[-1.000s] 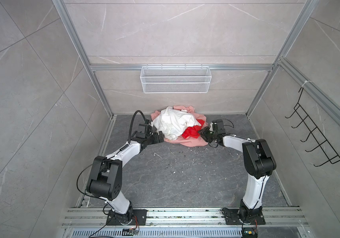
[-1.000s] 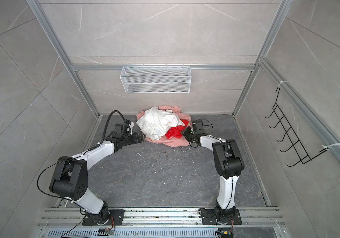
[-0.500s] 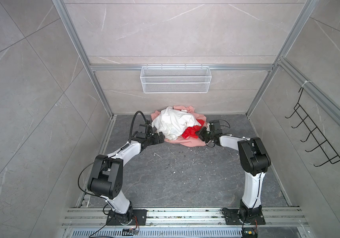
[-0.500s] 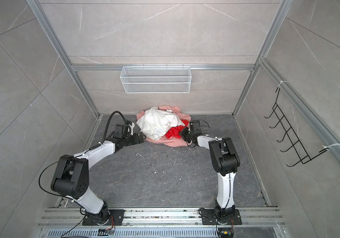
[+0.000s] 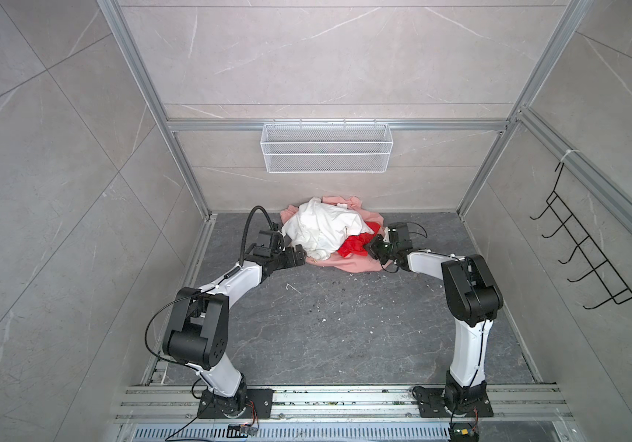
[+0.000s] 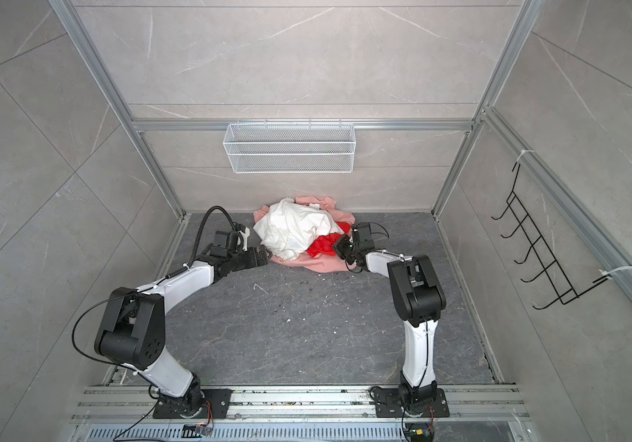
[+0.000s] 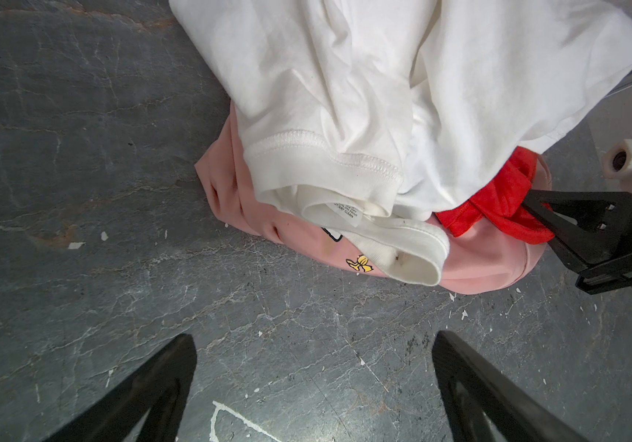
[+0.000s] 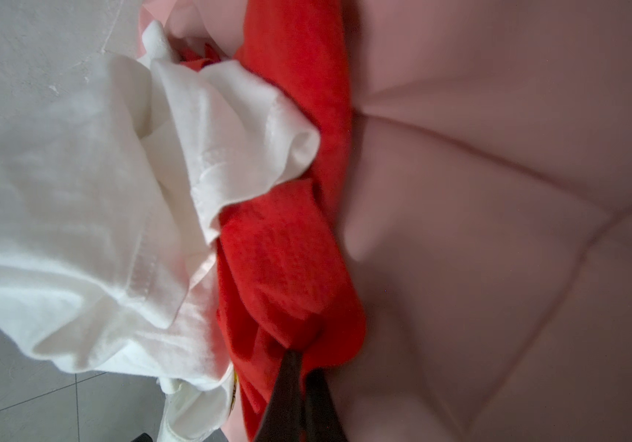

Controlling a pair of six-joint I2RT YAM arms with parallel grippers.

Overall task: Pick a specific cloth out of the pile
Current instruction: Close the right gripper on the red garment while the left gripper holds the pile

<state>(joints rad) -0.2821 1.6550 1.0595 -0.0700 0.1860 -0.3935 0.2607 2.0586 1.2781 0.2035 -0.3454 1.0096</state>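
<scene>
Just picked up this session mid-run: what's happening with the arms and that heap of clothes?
The right gripper is shut on a fold of the red cloth, which lies half buried under the white garment, on top of the pink hoodie. The left gripper hangs open low over the floor beside the pile, touching nothing. The red cloth is not yet pulled free.

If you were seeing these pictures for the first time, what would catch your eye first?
The bright red cloth stands out, poking from under the white garment in the pile by the back wall. The right gripper is shut on its edge; the left gripper hangs open nearby.
</scene>
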